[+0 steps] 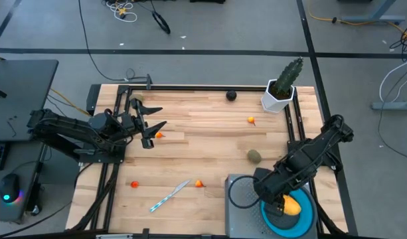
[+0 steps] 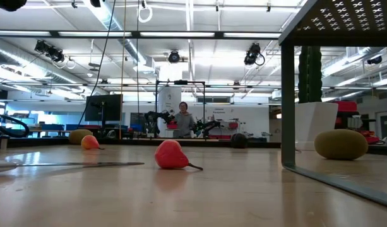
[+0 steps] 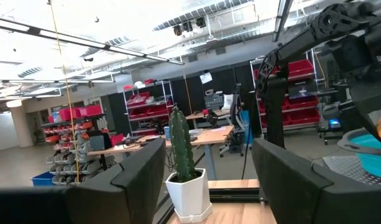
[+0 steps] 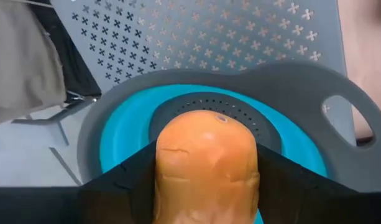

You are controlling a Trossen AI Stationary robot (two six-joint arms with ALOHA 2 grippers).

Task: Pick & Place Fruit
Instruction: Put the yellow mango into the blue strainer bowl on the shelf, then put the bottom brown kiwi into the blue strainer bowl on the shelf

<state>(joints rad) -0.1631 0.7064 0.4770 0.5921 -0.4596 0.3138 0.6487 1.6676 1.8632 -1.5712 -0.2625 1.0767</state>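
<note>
My right gripper (image 1: pixel 283 204) is at the table's near right corner, shut on the yellow oblong fruit (image 4: pixel 206 165), which hangs over a blue colander bowl (image 4: pixel 125 134) with a grey rim. On the table lie a black ball (image 1: pixel 231 95), an olive-brown oval (image 1: pixel 254 156) and several tiny orange-red fruits (image 1: pixel 251 120), (image 1: pixel 134 184), (image 1: pixel 200 183), (image 1: pixel 159 135). My left gripper (image 1: pixel 157 117) waits open above the table's left side with nothing between its fingers. My right gripper pinches the yellow fruit's two long sides (image 4: pixel 168 183) between its two fingers. The fingers come from above, pointing steeply down and lying along the fruit. The fruit's rounded free end (image 4: pixel 209 127) points down at the bowl's perforated bottom, clear of it.
The bowl sits on a grey perforated stand (image 1: pixel 240 206) at the near right. A green cactus in a white pot (image 1: pixel 283 86) is at the far right corner. A thin white-and-blue stick (image 1: pixel 170 196) lies near the front edge. Black rails (image 1: pixel 210 86) frame the table.
</note>
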